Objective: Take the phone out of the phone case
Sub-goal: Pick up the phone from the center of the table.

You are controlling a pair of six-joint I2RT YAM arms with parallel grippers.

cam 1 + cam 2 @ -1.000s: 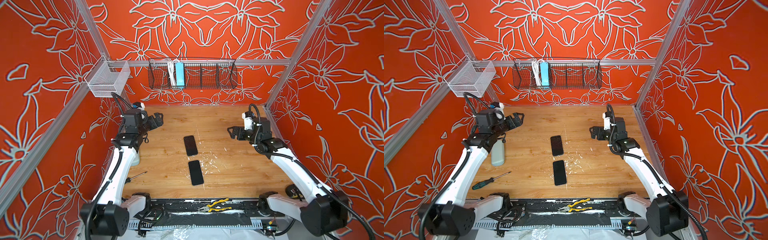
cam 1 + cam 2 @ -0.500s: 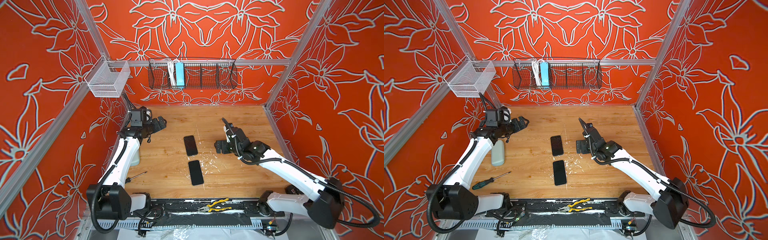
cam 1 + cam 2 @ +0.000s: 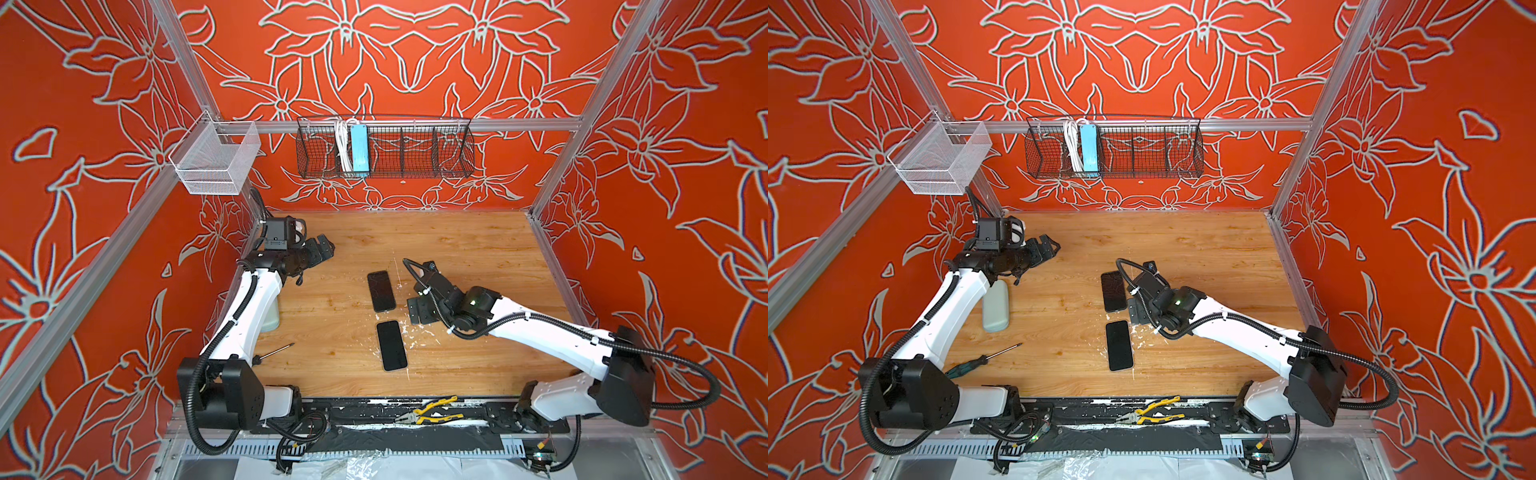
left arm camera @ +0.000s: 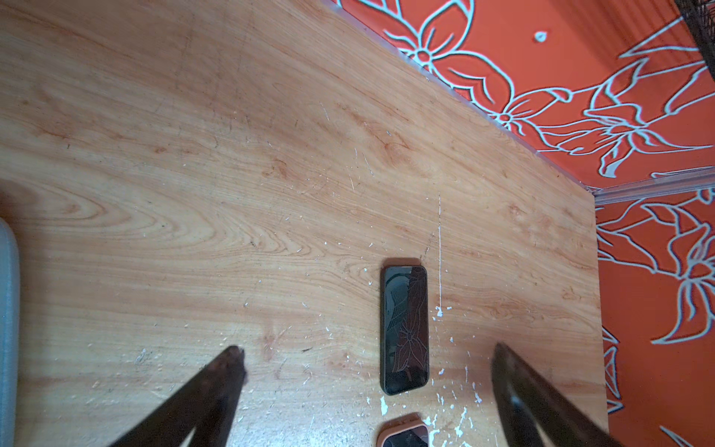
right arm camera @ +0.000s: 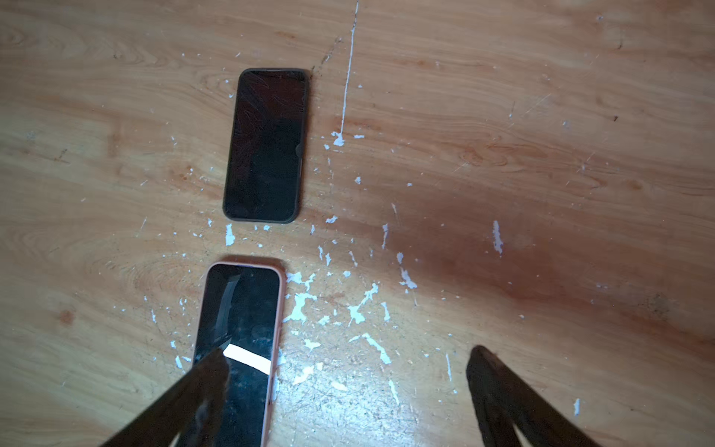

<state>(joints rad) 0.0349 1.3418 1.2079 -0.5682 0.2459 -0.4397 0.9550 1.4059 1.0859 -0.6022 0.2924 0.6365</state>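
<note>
Two dark phones lie end to end mid-table. The nearer phone [image 3: 391,345] [image 3: 1119,345] [image 5: 240,309] sits screen up in the dusty-pink phone case [image 5: 279,321], whose corner also shows in the left wrist view [image 4: 402,429]. The farther dark phone [image 3: 381,291] [image 4: 404,329] [image 5: 267,145] shows no pink rim. My right gripper [image 3: 419,309] [image 5: 347,354] hangs open just right of the two phones, one finger over the cased phone's screen, the other over bare wood. My left gripper [image 3: 322,249] [image 4: 366,350] is open at the far left, holding nothing.
A pale grey rounded slab [image 3: 995,307] and a screwdriver [image 3: 984,359] lie at the left by my left arm. Yellow-handled pliers [image 3: 432,411] rest on the front rail. A black wire basket [image 3: 384,147] and a white mesh basket [image 3: 216,160] hang on the walls. White flecks mark the wood.
My right arm has swung from the far right in and down toward the phones, staying open. My left arm has shifted only slightly at the far left. The phones have not moved.
</note>
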